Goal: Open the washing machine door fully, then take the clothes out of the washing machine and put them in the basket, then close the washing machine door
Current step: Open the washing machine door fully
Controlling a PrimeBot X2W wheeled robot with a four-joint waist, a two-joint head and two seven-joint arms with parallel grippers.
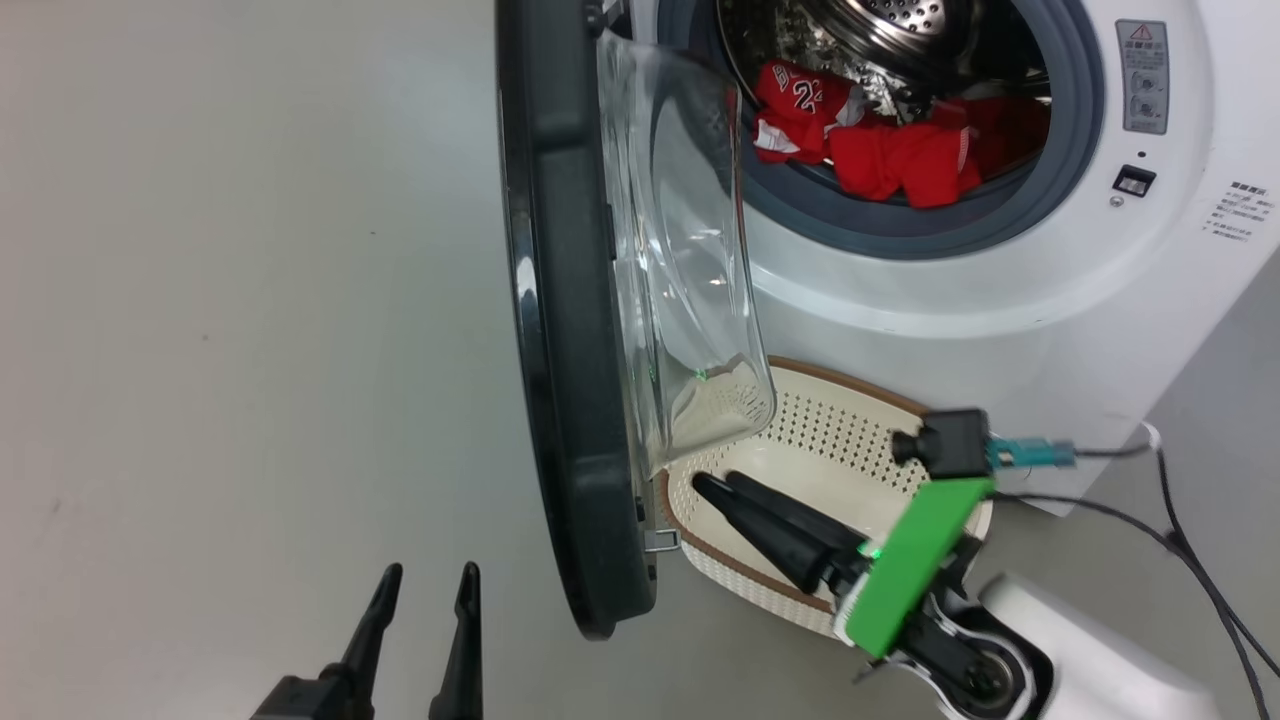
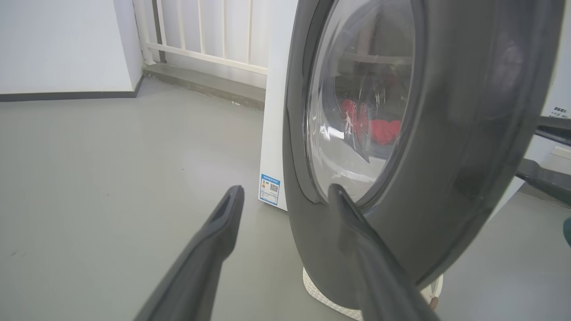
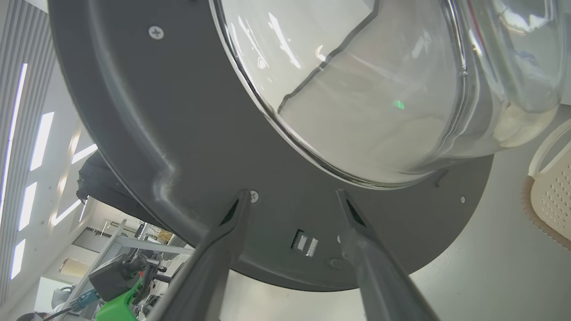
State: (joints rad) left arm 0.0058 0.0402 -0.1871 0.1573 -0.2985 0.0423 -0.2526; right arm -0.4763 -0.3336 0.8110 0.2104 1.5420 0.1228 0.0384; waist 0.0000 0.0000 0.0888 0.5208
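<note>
Two grippers, one door, one load, one basket.

Door (image 1: pixel 570 330): is standing swung out about square to the washer (image 1: pixel 1000 300) front and showing edge-on from the head, its glass bowl (image 1: pixel 690 250) bulging toward the opening. It is probably leaving room for a reach, though "fully" looks not yet met.

Clothes (image 1: pixel 890 160): red jerseys are lying heaped at the bottom of the drum (image 1: pixel 900 30), against the gasket (image 1: pixel 900 235) lip. None is out yet.

Basket (image 1: pixel 840 425): is sitting on the floor (image 1: pixel 250 300) tight against the washer, directly under the opening, likely so that each garment is travelling only a short way down. Its left end is lying beneath the door's lower edge, and its visible base is lying bare.

Right gripper (image 1: pixel 718 482): is hovering high over the basket, fingers spread and grasping nothing. It is pointing at the door's inner face just beside the latch (image 3: pixel 305 243), a fair place for pushing the door wider.

Left gripper (image 1: pixel 430 580): is hanging on the door's outer side, released and empty, near the rim but apart from it. It is presumably keeping clear of the swing, or standing ready to steady it.
</note>
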